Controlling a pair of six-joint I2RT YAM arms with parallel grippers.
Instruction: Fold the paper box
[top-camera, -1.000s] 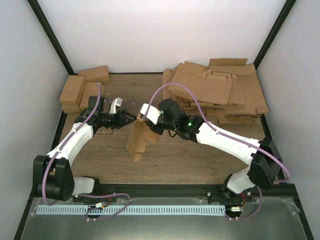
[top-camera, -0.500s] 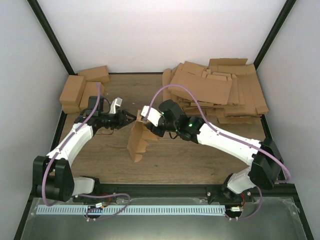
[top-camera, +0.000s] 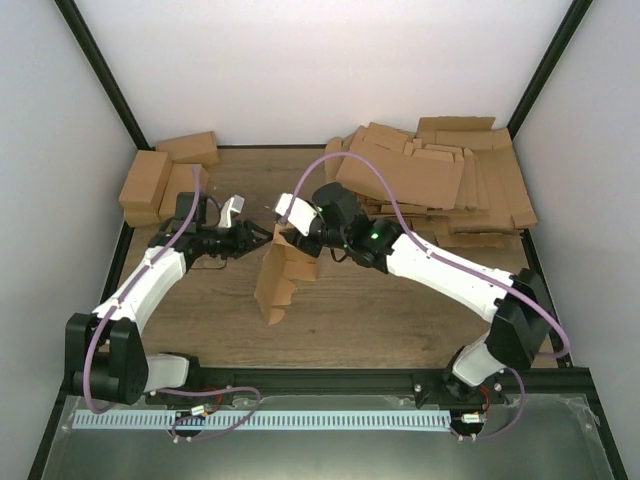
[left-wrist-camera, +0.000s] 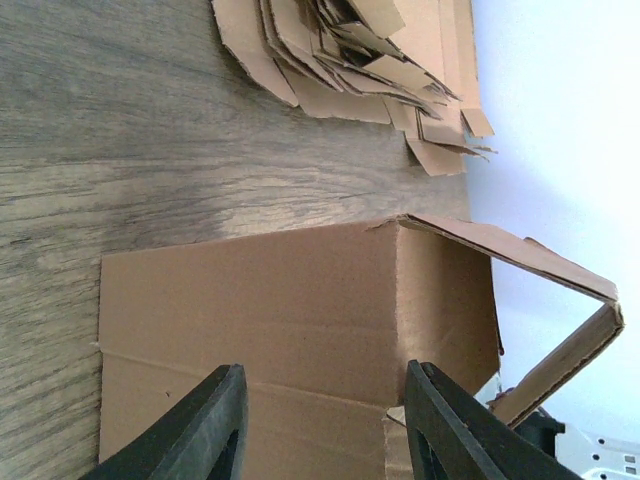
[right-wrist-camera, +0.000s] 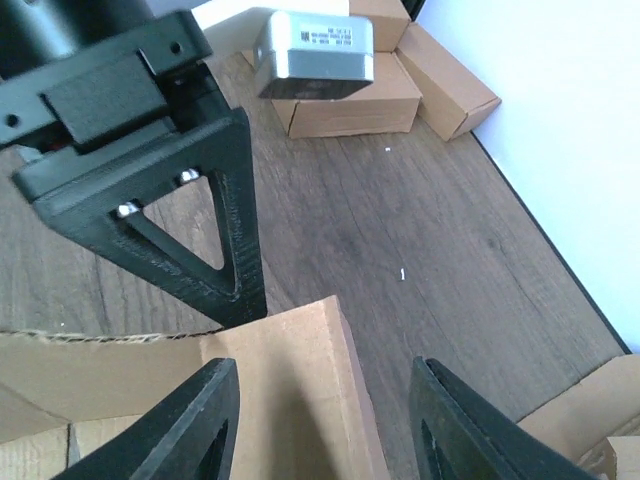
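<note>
Paper box (top-camera: 277, 285) upright btwn L gripper (top-camera: 263, 238) & R gripper (top-camera: 291, 238), both part-open, gripping nothing.

At my far right, a heap of flat brown cardboard sheets (top-camera: 430, 185) sprawls on the wooden desk (top-camera: 400, 310). At my far left, a few small brown cartons (top-camera: 160, 180) sit bunched together.

You've got the brown cardboard paper box (top-camera: 278, 282) standing on end around the middle of the wooden table (top-camera: 400, 312), with the left gripper (top-camera: 260, 236) just left of its top and the right gripper (right-wrist-camera: 322, 398) at its top from the right. The heap of flat brown cardboard sheets (top-camera: 430, 185) sits back right, and the small brown cardboard cartons (top-camera: 158, 182) are back left.
</note>
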